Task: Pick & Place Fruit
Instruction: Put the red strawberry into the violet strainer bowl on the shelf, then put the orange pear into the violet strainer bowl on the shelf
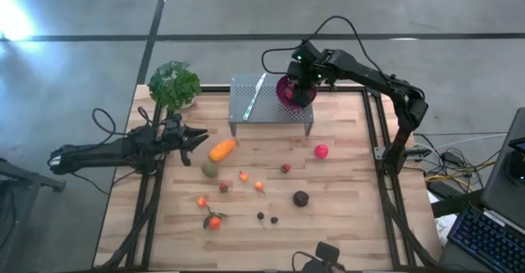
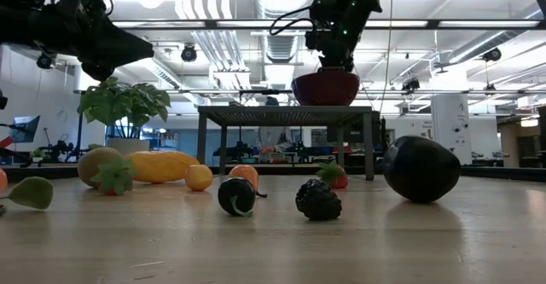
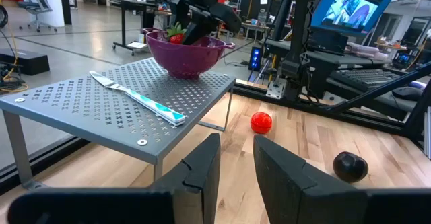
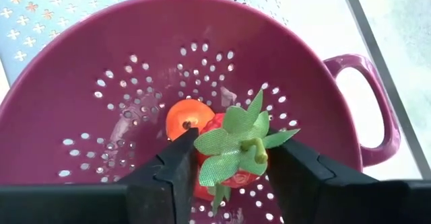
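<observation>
My right gripper reaches down into the purple colander, part open around a red strawberry-like fruit with a green leafy cap. A small orange fruit lies on the colander's bottom. My left gripper hovers open near the table's left edge, next to the elongated orange fruit. On the table lie the olive-green fruit, the red ball, the dark purple ball and several tiny pieces. My right gripper has the strawberry-like fruit between the two fingers, one on each side. The fingers come from above, pointing down into the colander. The leafy cap faces up toward the wrist. Whether the fruit rests on the colander's bottom, I cannot tell.
The colander stands on a perforated grey metal stand at the table's far edge, beside a white and blue strip. A leafy green plant sits at the far left corner. Bare wood lies along the near edge.
</observation>
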Motion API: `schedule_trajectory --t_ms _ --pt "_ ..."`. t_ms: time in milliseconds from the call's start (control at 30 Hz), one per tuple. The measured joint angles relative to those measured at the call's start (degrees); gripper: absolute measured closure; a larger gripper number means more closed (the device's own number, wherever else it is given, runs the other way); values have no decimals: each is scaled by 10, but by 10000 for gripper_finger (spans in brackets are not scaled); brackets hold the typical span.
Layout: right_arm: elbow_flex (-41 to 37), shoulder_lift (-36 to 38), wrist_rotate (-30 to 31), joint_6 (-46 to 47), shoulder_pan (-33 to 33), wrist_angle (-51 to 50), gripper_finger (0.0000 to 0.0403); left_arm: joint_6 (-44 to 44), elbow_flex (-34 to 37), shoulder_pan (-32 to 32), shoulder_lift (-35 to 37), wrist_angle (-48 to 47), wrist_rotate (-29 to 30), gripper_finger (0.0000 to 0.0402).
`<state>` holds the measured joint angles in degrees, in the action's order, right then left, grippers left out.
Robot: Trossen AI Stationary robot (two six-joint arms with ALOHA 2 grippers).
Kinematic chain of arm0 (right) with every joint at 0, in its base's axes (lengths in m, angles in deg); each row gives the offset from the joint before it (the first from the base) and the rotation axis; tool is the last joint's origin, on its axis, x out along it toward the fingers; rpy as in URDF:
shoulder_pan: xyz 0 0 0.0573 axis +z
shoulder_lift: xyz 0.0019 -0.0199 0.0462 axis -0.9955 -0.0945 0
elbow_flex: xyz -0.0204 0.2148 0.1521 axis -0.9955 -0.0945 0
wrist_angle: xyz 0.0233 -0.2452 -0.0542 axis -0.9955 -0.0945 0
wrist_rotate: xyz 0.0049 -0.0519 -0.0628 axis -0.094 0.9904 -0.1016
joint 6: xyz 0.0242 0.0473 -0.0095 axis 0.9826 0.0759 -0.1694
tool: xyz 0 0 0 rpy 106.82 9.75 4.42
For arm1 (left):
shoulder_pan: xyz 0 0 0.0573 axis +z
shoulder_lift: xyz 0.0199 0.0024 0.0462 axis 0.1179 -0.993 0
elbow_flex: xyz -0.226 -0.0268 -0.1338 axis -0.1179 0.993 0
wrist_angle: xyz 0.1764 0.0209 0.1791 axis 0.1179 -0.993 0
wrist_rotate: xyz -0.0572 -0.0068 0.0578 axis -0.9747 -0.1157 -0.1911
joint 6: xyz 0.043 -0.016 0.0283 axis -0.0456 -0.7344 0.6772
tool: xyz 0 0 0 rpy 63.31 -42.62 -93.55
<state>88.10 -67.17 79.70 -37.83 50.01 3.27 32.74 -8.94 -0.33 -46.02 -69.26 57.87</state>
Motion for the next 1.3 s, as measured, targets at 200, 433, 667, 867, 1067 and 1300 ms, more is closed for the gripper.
schedule_trajectory --t_ms 200,433,667,867,1067,1300 --pt "0 0 0 1 0 -2 214 0 0 0 0 0 0 305" --pt "0 0 0 1 0 -4 207 0 0 0 0 0 0 305" --pt "7 1 4 0 1 -8 230 0 0 0 0 0 0 305" --pt "30 3 4 -1 1 -23 254 0 0 0 0 0 0 305" --pt "35 19 4 0 3 -41 280 0 0 0 0 0 0 305" --pt "35 51 4 1 17 -66 312 0 0 0 0 0 0 305"
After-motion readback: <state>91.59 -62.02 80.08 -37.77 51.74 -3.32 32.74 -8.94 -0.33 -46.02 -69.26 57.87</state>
